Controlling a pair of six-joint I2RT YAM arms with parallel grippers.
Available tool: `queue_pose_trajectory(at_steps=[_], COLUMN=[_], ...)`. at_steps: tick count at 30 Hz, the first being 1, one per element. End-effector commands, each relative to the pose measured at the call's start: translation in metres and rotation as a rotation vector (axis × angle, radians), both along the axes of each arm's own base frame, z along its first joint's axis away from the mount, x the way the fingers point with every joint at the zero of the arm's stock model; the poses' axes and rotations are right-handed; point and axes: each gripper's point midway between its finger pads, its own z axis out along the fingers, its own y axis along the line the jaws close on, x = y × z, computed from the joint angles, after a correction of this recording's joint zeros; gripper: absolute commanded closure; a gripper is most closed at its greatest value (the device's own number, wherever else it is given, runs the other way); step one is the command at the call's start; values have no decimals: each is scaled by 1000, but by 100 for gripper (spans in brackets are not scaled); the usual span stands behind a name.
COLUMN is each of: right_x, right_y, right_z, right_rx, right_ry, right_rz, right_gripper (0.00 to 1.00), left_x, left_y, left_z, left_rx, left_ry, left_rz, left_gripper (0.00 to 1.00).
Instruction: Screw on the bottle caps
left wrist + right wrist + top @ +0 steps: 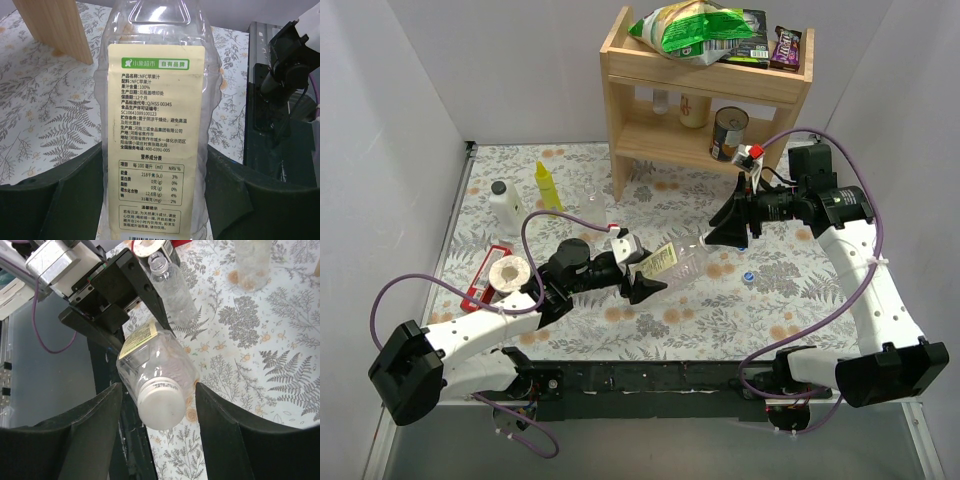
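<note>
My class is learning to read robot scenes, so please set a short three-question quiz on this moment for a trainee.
1. True or false: the right gripper is open around the white cap.
2. Which gripper clamps the labelled bottle? A left gripper; B right gripper; C neither.
3. Fill in: the loose cap lying on the table is ___ in colour.

Key: 1 true; 2 A; 3 blue.
</note>
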Motion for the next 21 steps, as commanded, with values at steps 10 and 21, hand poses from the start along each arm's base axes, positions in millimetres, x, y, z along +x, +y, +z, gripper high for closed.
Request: queue_pose_trajectory(at_steps=[10,21], right_x=[-10,-7], right_y=[-3,3], right_z=[-7,3], right_rx=[10,84], right_ry=[12,61], right_rz=[-35,-58], right_gripper=[33,36], left_x=[5,6], left_y=[-8,-9], left_z=[41,39], left_rx=[-76,-69], left_ry=[-92,-87], left_rz=[-9,-10], left_gripper=[100,100])
